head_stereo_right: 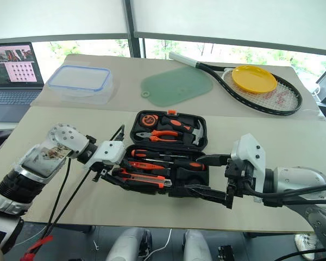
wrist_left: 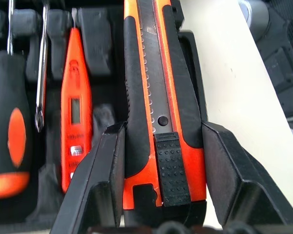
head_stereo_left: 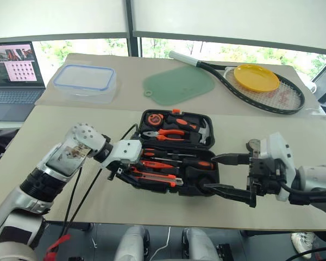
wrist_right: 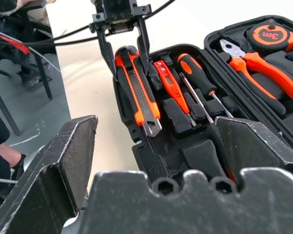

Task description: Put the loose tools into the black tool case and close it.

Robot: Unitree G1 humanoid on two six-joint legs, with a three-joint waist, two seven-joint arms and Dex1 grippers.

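From the head views, the black tool case (head_stereo_left: 176, 149) lies open on the table (head_stereo_left: 60, 163), lid half farther from the robot, tray half nearer. The utility knife (head_stereo_left: 155, 178) lies along the tray's near edge, its long axis running across the case from the left end towards the middle. The left hand (head_stereo_left: 115, 173) is at the case's left end, right at the butt of the knife, so it is by far the nearer arm for seating that tool. The right hand (head_stereo_left: 224, 174) stands at the case's right end with its two black fingers spread wide, one over the tray's right corner, one just off the near edge; nothing is between them.

In the left wrist view, the knife (wrist_left: 158, 112) runs straight away from the left hand (wrist_left: 158, 161), and both fingers (wrist_left: 105, 170) bracket its butt end, about half open and closed against the handle. Beside it in the tray sit the slim orange tester screwdriver (wrist_left: 74, 126) and a black-and-orange screwdriver (wrist_left: 12, 141). Whether the knife is fully down in its recess I cannot tell.

In the right wrist view, the left hand (wrist_right: 123, 46) grips the knife (wrist_right: 136, 92) at the case's far end, and the blade end points back towards the right hand (wrist_right: 156, 161), whose fingers stand wide apart and empty. My reading: the knife needs only pressing down and letting go.
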